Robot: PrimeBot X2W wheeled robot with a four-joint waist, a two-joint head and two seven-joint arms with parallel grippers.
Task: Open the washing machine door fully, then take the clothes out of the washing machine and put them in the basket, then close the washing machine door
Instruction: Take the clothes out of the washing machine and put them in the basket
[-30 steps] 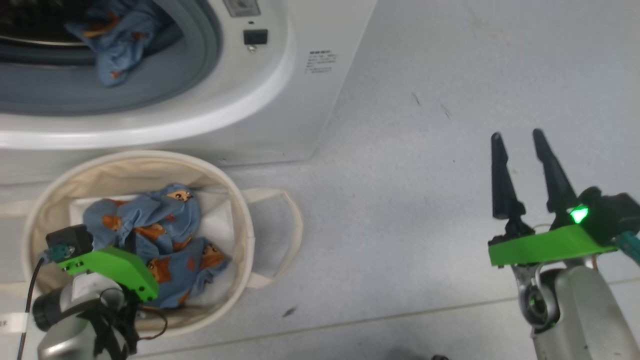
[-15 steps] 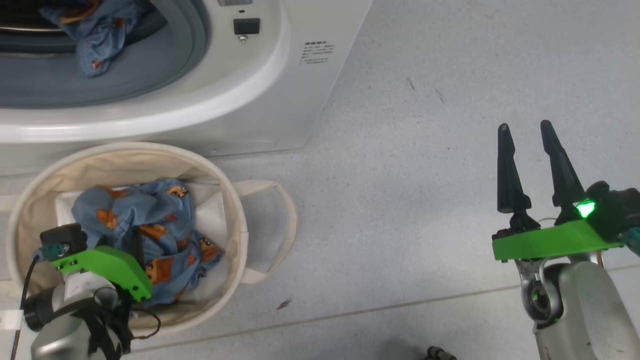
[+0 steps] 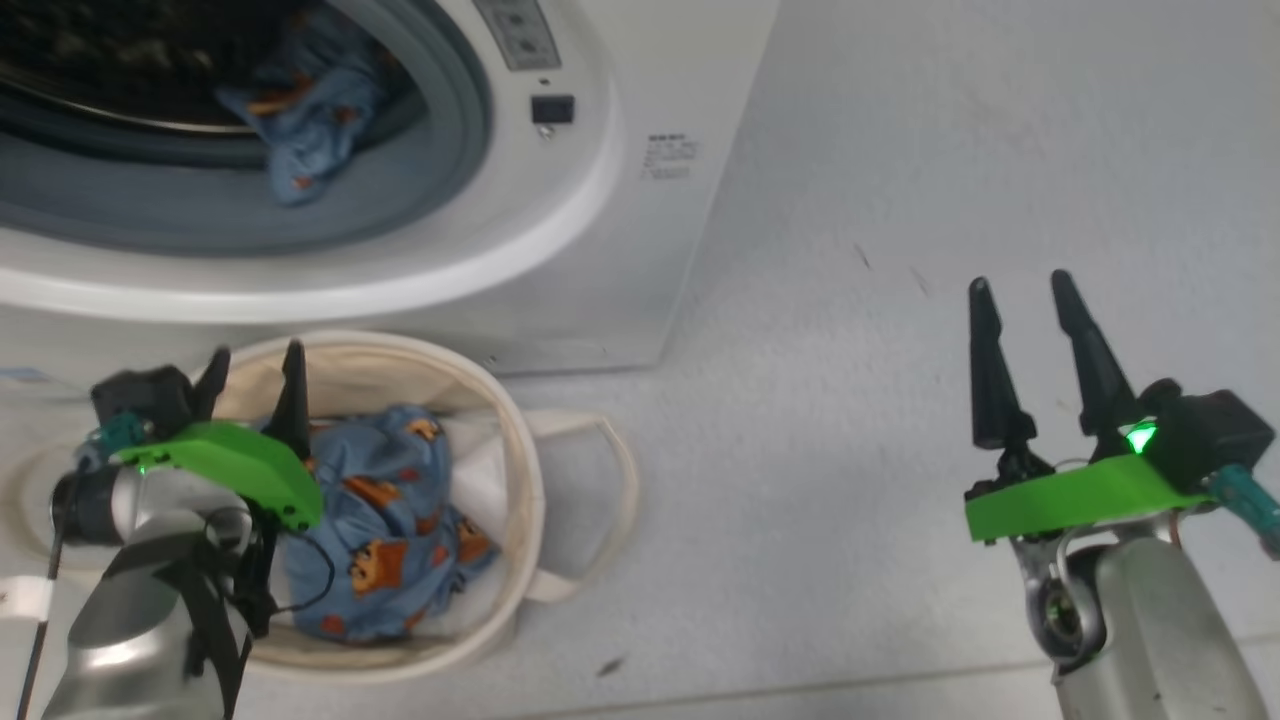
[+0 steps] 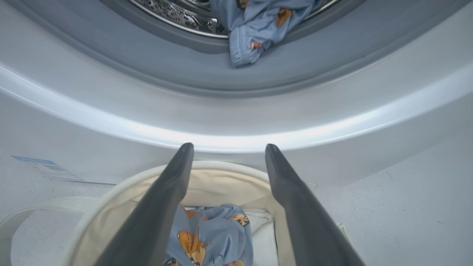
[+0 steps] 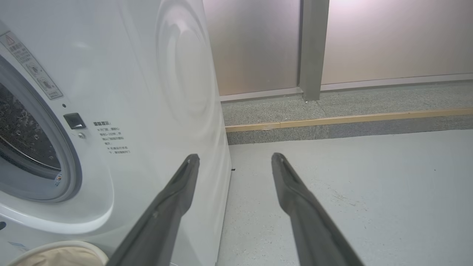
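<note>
Left gripper point(image 3: 254, 356) is nearest, lower left in head view, fingers spread wide w/ nothing between them, hanging above the basket point(image 3: 522, 470). Right gripper point(image 3: 1019, 282) at lower right is also wide & empty, over bare floor point(image 3: 850, 520), well apart from basket and machine. Basket sits on the floor just in front of the washing machine point(image 3: 610, 260), its far rim close to the machine's front; one loop handle point(image 3: 610, 500) sticks out on its right. Blue printed clothes point(image 3: 390, 510) lie crumpled inside the basket on a white sheet point(image 3: 480, 470), orange/brown figures showing. Further back, the machine's porthole is open: grey gasket point(image 3: 430, 190), perforated drum point(image 3: 90, 50) behind it. Second blue piece point(image 3: 305, 130) hangs over the drum's lip onto the gasket, approx. mid-opening per left wrist view. Latch slot point(image 3: 552, 108) & small sticker point(image 3: 672, 157) sit right of the opening. Right wrist view, farthest: grey curb point(image 5: 332, 120) & pale wall panels point(image 5: 258, 44) beyond the machine's side.
</note>
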